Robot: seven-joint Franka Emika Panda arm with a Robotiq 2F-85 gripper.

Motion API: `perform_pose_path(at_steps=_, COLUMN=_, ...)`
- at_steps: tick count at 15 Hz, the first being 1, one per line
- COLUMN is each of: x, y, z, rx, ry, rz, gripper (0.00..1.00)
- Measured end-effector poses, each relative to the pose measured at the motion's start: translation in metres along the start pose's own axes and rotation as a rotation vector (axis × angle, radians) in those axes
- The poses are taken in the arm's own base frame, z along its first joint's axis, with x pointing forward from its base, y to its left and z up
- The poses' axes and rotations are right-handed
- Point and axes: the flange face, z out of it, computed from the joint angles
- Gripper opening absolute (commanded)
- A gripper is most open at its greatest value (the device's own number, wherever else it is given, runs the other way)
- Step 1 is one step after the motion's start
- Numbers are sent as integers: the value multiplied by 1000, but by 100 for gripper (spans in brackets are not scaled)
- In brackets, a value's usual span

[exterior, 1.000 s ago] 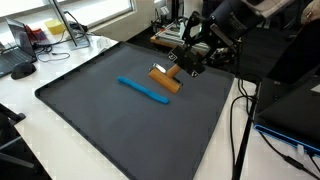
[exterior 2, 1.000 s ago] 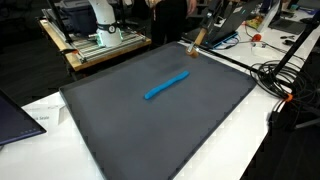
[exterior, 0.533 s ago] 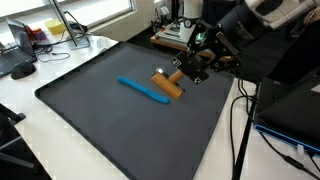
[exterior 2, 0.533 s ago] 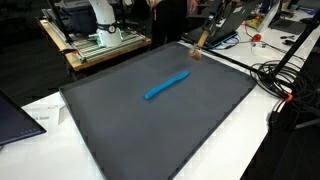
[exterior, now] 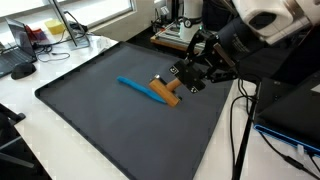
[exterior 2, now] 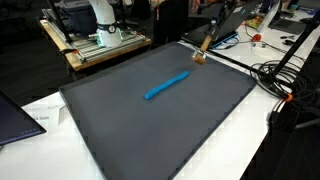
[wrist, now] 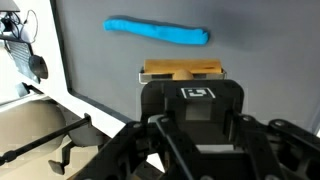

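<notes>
In an exterior view the gripper (exterior: 178, 82) comes in from the cluttered far side with its fingers clamped narrow on a wooden hand roller (exterior: 166, 92), so that's held, not just touched. The roller's long axis runs diagonally across the dark mat (exterior: 110, 125). A blue stick (exterior: 141, 89) lies just past it on the side away from the fingers, roughly parallel, its near end close to the roller.

In an exterior view from across the room, the roller (exterior 2: 201, 52) is way up at the far edge of the mat, tan and small, with the blue stick (exterior 2: 166, 85) nearer the middle. The roller's bottom is well clear of the mat.

Wrist view: the roller (wrist: 181, 70) sits crosswise between the fingertips, light wood with a darker front face. The blue stick (wrist: 157, 33) is beyond it, with a clear gap between them.
</notes>
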Motion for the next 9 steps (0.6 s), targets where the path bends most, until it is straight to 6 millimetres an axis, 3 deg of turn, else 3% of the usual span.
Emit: perform_pose_path(at_steps=9, x=10, y=-21, z=20, rx=-34, ry=4, rz=23, gripper=22)
